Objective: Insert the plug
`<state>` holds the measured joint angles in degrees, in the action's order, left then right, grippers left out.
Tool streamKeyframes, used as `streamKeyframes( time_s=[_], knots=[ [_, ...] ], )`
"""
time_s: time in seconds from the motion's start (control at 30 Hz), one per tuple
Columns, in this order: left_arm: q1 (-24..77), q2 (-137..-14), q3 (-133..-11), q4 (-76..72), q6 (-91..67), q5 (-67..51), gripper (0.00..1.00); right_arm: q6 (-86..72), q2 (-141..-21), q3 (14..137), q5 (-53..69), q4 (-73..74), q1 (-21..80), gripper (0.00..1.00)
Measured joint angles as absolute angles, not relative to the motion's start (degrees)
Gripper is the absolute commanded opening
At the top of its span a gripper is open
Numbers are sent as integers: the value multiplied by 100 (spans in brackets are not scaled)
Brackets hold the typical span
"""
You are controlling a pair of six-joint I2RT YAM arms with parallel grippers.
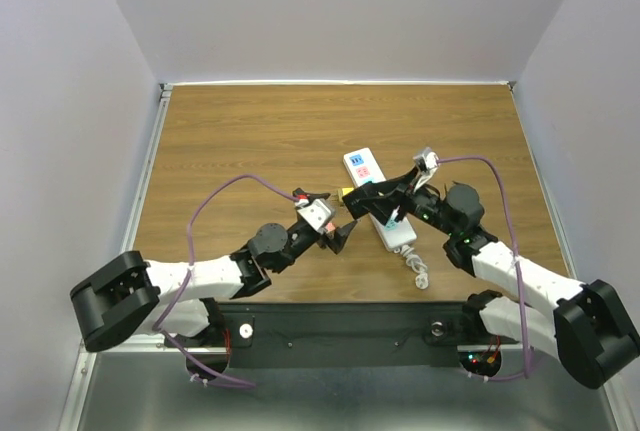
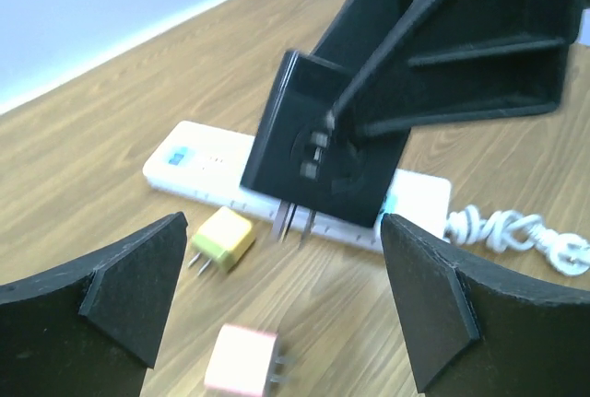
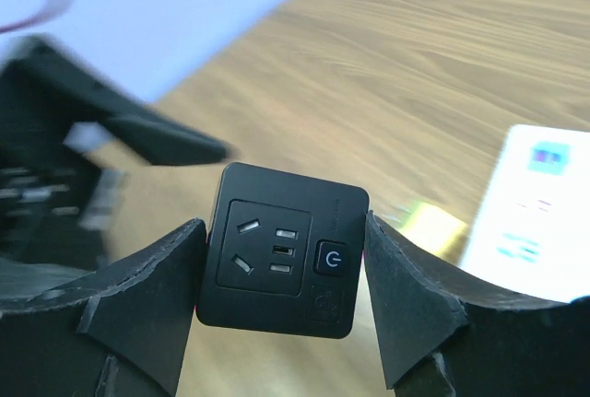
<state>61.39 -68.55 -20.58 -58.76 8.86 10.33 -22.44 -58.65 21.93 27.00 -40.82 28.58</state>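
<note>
- The right jaws are clamped on the black plug [image 2: 318, 139], one finger on each side wall. The left jaws stand wide apart, with nothing between them.
- The side grip leaves both ends of the black plug free. The face with the socket holes and the round button looks up to the right wrist camera, and the metal prongs [image 2: 293, 222] point down.
- The black plug hangs in the air at the white power strip [image 2: 198, 165], prongs toward it. I judge this as lining up for the insertion. Whether the prongs are exactly over a socket, I cannot tell.
- The power strip lies flat near the middle of the desk [image 1: 250, 141], and its white cord [image 2: 516, 236] is bundled at the near end.
- The left jaws hover just beside the strip, well above the desk. Probably they have just handed the black plug to the right jaws, but this is only my guess.
- A yellow plug [image 2: 224, 239] and a pink plug [image 2: 241, 362] lie loose on the wood, beside the strip on the left arm's side.
- The desk has a brown wood-grain top with a thin metal border. Plain pale walls [image 1: 330, 11] close it on three sides.
</note>
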Motion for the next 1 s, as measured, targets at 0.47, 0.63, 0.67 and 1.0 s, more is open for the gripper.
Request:
streamKeyframes(
  time_s=[0.47,0.63,0.67,1.0],
  knots=[
    [4145,-6676,-2359,-5306,-303,-123,98,-1004,-7140,2799,209,-3105,2858,1],
    [3503,-7148,-3151,-5006,-593,-377,98,-757,-7535,3157,-220,-2971,2858,1],
    [3391,-7192,-3236,-4989,-635,-399,98,-716,-7618,3227,-294,-2954,2858,1],
    [3295,-7664,-3258,-5083,-674,-550,98,-513,-7776,3345,-591,-2504,2858,1]
  ],
)
